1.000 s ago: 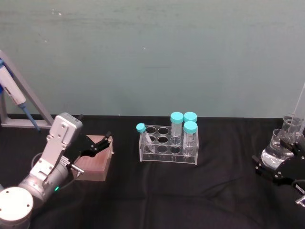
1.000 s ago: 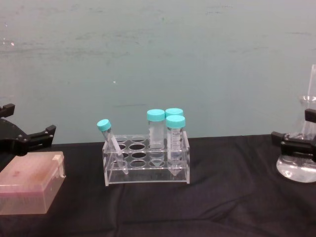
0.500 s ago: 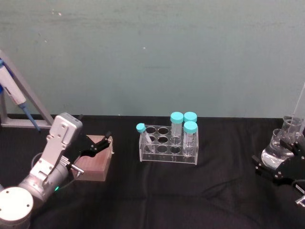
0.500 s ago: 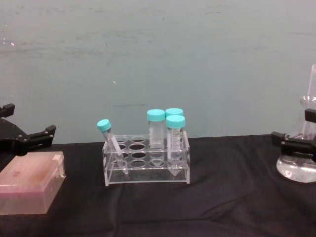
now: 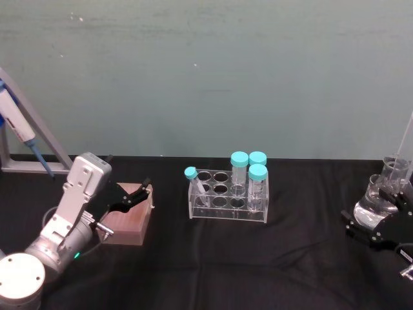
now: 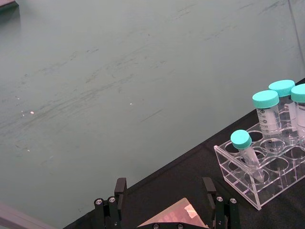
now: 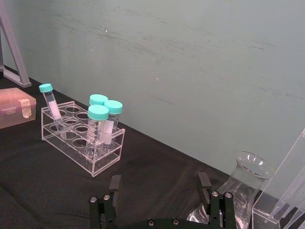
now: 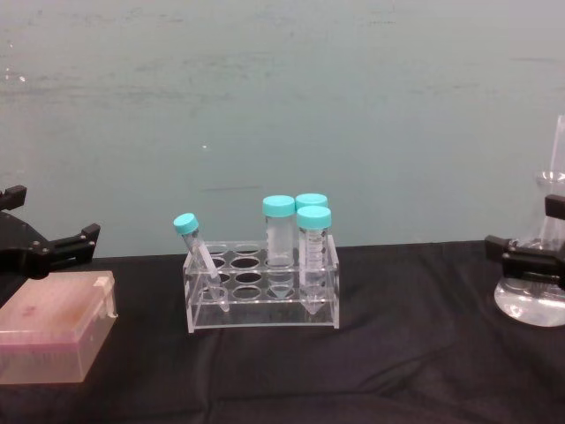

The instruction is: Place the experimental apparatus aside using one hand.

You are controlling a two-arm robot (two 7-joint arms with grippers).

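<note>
The experimental apparatus stands at the table's far right. It includes a conical flask (image 5: 373, 204) (image 8: 531, 306) (image 7: 244, 187) holding clear liquid, with a clear stand (image 5: 395, 169) (image 7: 284, 202) and a long tube (image 8: 557, 150) behind it. My right gripper (image 5: 381, 225) (image 7: 159, 187) (image 8: 530, 256) is open, well above the table, right next to the flask. The flask sits just outside one finger, not between the two. My left gripper (image 5: 132, 196) (image 6: 164, 192) (image 8: 55, 246) hangs open above a pink box at the left.
A clear test tube rack (image 5: 227, 205) (image 8: 262, 305) (image 7: 78, 143) (image 6: 257, 179) with several teal-capped tubes stands mid-table. The pink box (image 5: 128, 223) (image 8: 51, 336) lies at the left. A pipette on a metal frame (image 5: 18, 126) stands far left. A teal wall runs behind the black cloth.
</note>
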